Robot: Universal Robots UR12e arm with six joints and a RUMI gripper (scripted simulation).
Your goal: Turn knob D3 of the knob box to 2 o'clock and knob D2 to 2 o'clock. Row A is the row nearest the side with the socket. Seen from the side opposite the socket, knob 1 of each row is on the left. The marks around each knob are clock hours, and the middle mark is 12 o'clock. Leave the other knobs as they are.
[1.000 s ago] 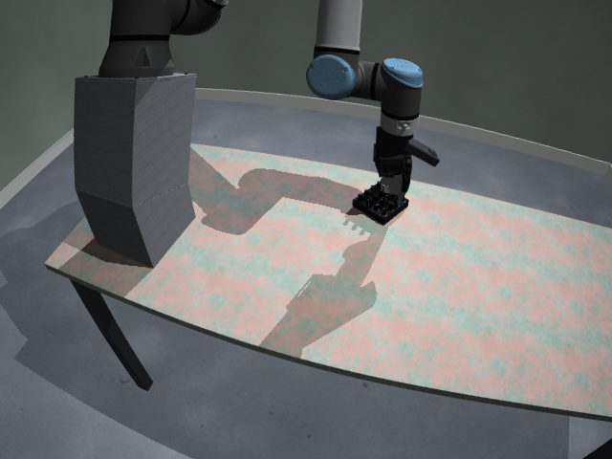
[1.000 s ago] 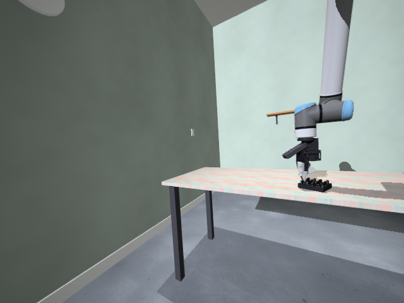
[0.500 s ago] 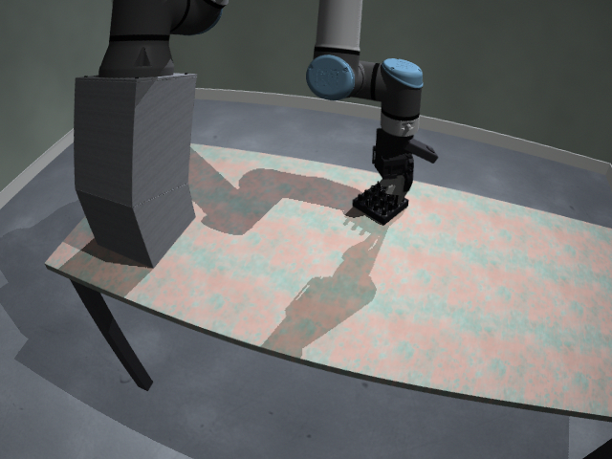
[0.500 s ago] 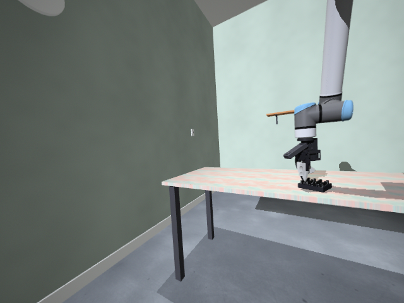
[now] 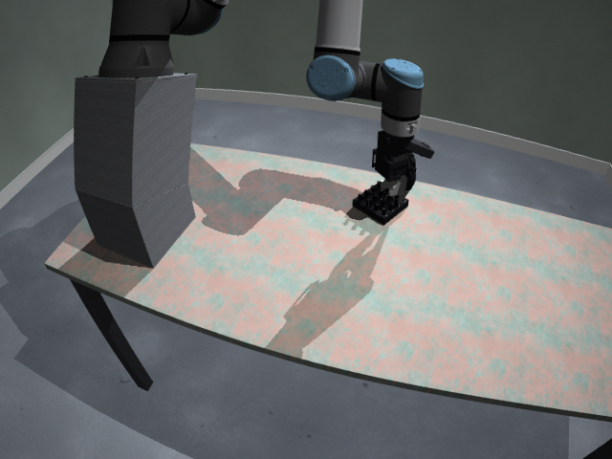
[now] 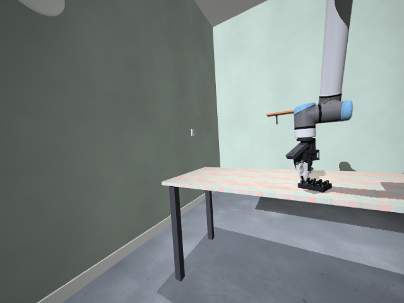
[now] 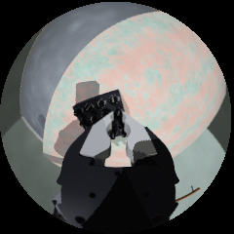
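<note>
The black knob box [image 5: 378, 202] lies flat on the mottled pink and green table, with several small upright knobs on top. It also shows in the exterior view [image 6: 314, 185] and in the wrist view [image 7: 97, 108]. My gripper [image 5: 395, 189] reaches straight down onto the box's far right corner. In the wrist view its pale fingers are shut on one black knob [image 7: 117, 123] at the box's edge. I cannot tell from the frames which row and number this knob is, nor where its mark points.
The robot's grey pedestal [image 5: 133, 163] stands on the table's left end. The table's near edge [image 5: 316, 365] runs across the front. An orange bar [image 6: 279, 113] sticks out from the far wall behind the arm.
</note>
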